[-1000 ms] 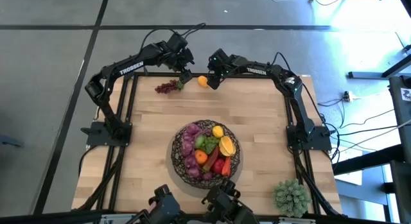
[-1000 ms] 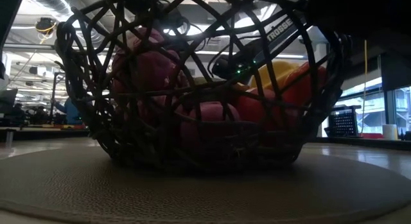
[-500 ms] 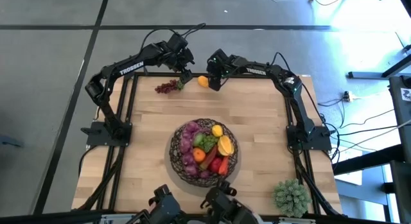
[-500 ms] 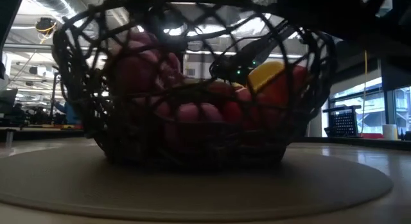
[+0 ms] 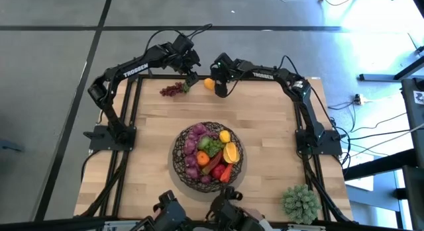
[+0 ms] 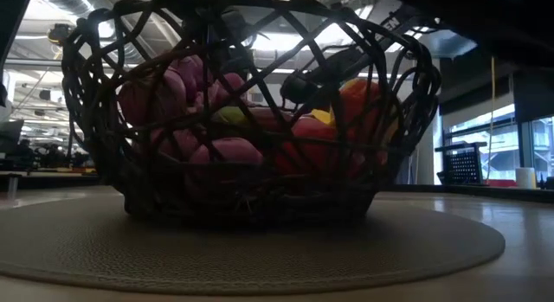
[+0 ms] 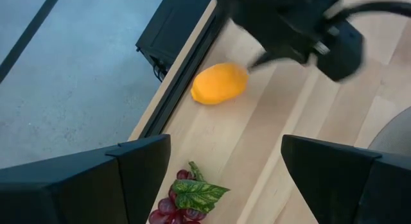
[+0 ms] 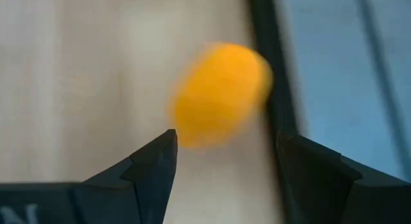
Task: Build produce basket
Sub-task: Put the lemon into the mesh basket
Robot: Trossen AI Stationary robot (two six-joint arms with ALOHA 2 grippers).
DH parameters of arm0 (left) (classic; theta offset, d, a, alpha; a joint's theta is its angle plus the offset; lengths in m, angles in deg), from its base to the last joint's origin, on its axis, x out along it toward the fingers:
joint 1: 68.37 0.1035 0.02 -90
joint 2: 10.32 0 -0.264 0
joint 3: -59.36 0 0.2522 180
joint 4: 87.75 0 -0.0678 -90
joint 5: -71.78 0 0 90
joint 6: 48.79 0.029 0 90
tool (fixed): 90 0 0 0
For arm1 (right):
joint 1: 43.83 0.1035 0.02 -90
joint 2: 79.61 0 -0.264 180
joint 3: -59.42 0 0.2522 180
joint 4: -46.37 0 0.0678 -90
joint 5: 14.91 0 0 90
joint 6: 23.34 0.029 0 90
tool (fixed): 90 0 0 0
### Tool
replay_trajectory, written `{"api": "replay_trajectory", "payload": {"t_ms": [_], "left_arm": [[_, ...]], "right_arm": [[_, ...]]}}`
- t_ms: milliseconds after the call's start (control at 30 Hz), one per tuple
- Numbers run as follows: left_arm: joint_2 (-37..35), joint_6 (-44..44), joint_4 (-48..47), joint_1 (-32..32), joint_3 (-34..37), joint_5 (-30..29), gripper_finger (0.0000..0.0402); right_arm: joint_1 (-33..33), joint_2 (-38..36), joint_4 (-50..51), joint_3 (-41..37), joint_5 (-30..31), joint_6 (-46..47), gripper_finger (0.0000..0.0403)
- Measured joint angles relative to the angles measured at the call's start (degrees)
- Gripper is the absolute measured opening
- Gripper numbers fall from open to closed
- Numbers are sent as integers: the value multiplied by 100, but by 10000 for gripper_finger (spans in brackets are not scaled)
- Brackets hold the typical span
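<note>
The large round basket of dark woven wire [image 5: 207,155] sits near the front middle of the pale wooden table [image 5: 152,132], already heaped with toy fruit. Two pieces lie outside it at the far edge: a yellow-orange lemon-shaped fruit [image 5: 209,83] and a small purple grape bunch [image 5: 171,90]. The right gripper [image 5: 220,89] hangs beside the lemon, jaws parted and empty, seemingly lining up a grasp; the left gripper [image 5: 190,79], partly open, waits between the two

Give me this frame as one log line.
left gripper: open, over grapes | right gripper: open, by orange fruit | basket: loaded
</note>
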Motion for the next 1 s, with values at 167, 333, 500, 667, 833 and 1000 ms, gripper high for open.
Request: {"api": "replay_trajectory", "payload": {"t_ms": [167, 333, 500, 667, 833, 1000], "left_arm": [[2, 0, 2, 0, 0, -21, 289], [2, 0, 0, 0, 0, -122, 289], [2, 0, 2, 0, 0, -154, 289], [2, 0, 0, 0, 0, -161, 289], [2, 0, 2, 0, 0, -161, 289], [2, -9, 2, 0, 0, -161, 289]], "right_arm": [[-98, -22, -72, 2, 849, 14, 259], [-258, 31, -75, 2, -628, 24, 259], [-259, 59, -104, 2, -737, 23, 259], [-261, 120, -361, 0, -737, 45, 259], [-254, 202, -353, 4, -1147, 150, 259], [-252, 310, -251, -4, -1897, 474, 259]]}}
